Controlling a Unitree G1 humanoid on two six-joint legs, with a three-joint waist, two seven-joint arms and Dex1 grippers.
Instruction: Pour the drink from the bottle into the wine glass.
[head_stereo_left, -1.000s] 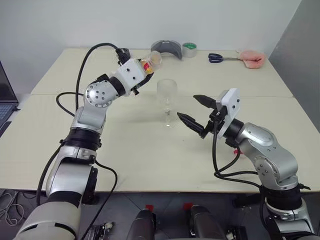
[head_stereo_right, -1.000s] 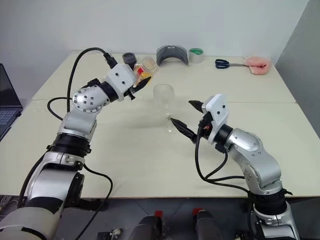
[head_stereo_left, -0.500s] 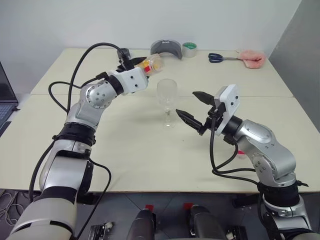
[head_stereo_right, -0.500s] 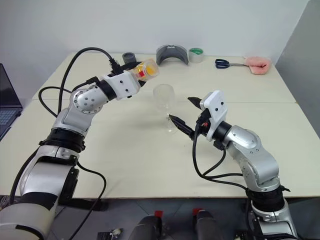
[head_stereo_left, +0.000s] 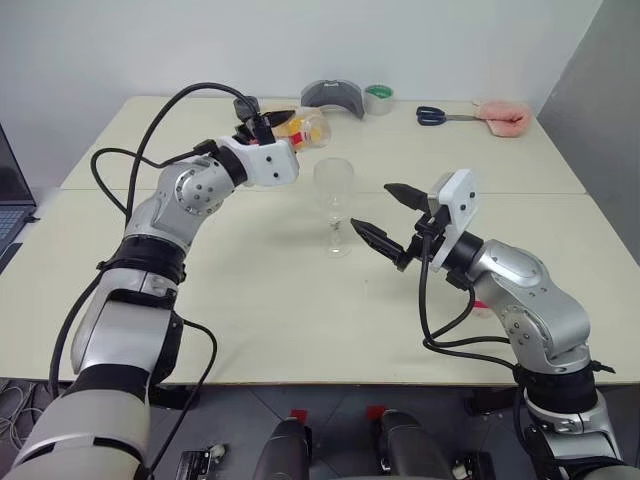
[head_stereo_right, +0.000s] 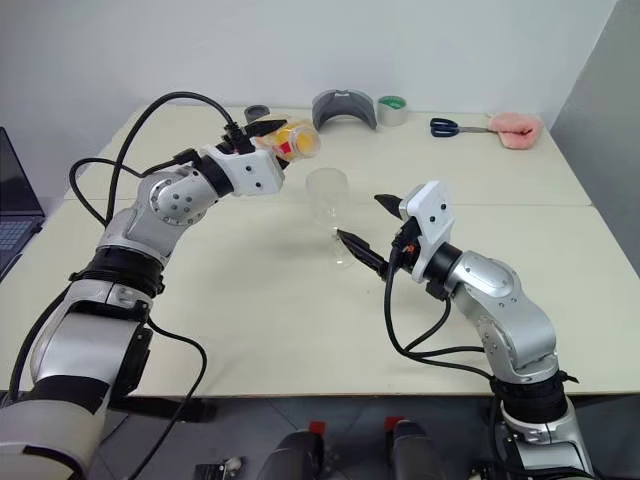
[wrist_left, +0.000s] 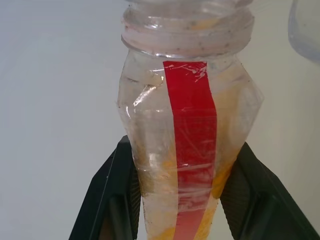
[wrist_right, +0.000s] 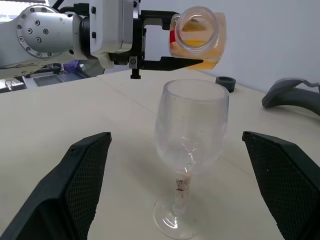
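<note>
We have the bottle clamped in our left pincer, tipped close to level, its open mouth pointing toward the wine glass. Taking the glass as the clock's centre in the head view, the bottle sits at about eleven o'clock, raised above the rim and a little short of it. The drink lies pooled along the bottle's lower side and has not reached the lip; the glass looks empty. Our right pincer waits at three o'clock of the glass, its fingers spread wide apart, holding nothing and not touching the stem.

To pour well, we judge the mouth must first come over the bowl, since tipping further from here would likely spill onto the tabletop. Then we should roll the wrist slowly, letting a thin stream start before adding tilt. The glass is tall on a narrow foot, so we keep the bottle clear of the rim. Closing the right pincer lightly about the stem might steady it.
</note>
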